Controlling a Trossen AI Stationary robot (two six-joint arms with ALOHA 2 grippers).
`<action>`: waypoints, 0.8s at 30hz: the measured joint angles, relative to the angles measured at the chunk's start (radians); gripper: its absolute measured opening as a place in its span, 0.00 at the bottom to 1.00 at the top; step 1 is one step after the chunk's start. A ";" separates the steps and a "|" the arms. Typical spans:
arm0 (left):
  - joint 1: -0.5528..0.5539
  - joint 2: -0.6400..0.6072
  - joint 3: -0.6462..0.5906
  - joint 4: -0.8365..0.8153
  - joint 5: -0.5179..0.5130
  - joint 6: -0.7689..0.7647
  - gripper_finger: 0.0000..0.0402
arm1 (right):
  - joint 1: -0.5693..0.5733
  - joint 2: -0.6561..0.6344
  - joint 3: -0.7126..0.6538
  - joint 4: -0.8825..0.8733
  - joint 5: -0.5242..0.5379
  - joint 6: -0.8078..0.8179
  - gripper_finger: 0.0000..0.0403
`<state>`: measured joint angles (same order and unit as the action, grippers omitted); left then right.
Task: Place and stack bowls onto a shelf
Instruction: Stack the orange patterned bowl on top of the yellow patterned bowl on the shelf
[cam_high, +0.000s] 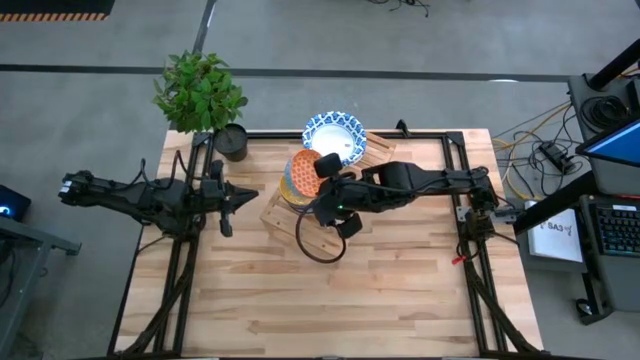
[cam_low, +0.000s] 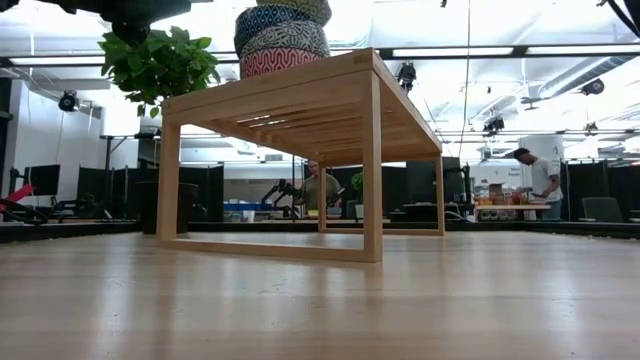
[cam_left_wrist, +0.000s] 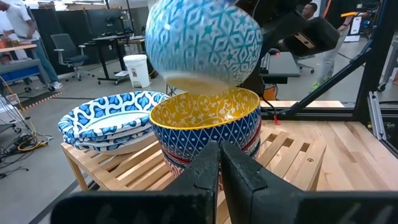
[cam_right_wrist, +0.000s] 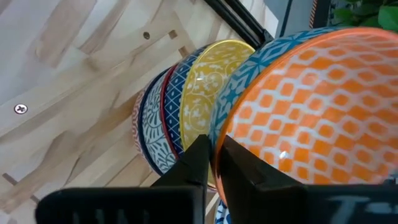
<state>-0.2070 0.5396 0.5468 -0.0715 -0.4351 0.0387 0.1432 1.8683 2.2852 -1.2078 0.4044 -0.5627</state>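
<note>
Gripping orange bowl (cam_right_wrist: 311, 118) rim, right end effector (cam_right_wrist: 214, 155) | bowl tilted, seemingly above stack (cam_left_wrist: 208, 127)

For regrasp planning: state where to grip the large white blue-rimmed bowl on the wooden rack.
Grip the large white blue-rimmed bowl by its rim from above, at the edge farthest from the stack of small bowls. It sits upright and open, admitting one finger inside; the near edge is crowded by the right gripper holding the orange-lined bowl.
</note>
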 joint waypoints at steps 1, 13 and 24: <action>0.000 0.000 0.000 0.000 0.000 0.000 0.00 | 0.000 0.000 0.000 0.000 0.000 0.008 0.07; 0.000 0.000 0.000 0.000 0.000 0.000 0.00 | 0.000 -0.003 0.000 0.002 0.017 0.039 0.18; 0.000 0.000 0.000 0.000 0.000 0.000 0.00 | 0.000 -0.003 0.000 -0.021 0.018 0.178 0.19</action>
<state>-0.2070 0.5400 0.5468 -0.0719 -0.4350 0.0383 0.1432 1.8652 2.2852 -1.2293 0.4225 -0.3848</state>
